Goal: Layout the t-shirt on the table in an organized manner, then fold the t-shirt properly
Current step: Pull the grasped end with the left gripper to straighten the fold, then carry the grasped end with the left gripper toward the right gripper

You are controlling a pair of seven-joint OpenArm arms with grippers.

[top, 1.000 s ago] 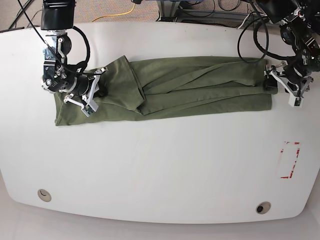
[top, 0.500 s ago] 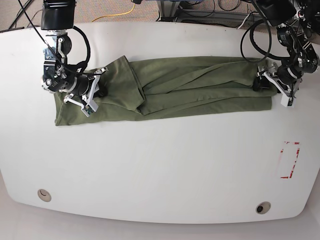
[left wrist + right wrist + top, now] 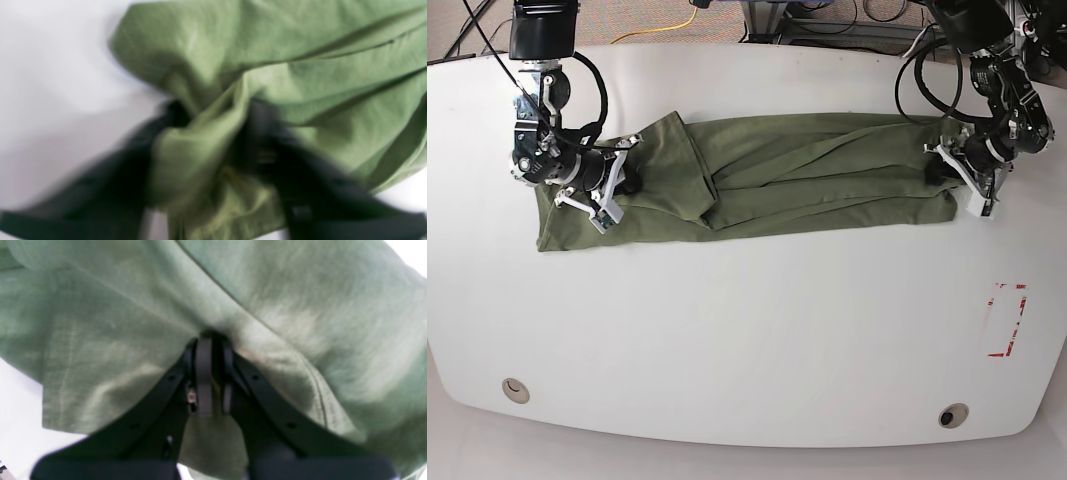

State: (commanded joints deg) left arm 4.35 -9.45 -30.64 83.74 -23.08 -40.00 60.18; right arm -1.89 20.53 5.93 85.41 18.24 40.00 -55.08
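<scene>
T-shirt [image 3: 797, 165] lying rumpled lengthwise across far half of table [image 3: 747, 340]; soft, limp, light, best taken at hems or corners. Right gripper [image 3: 599, 190] pinched closed on cloth at one end, arm reaching down from far edge. Left gripper [image 3: 962, 175] clamped on bunched fabric at opposite end, wrist bent inward.

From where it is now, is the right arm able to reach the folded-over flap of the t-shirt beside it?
Probably yes. The right gripper is shut on the t-shirt at its one end, and the flap lies just next to it with nothing between. It would likely have to release its present hold first.
</scene>
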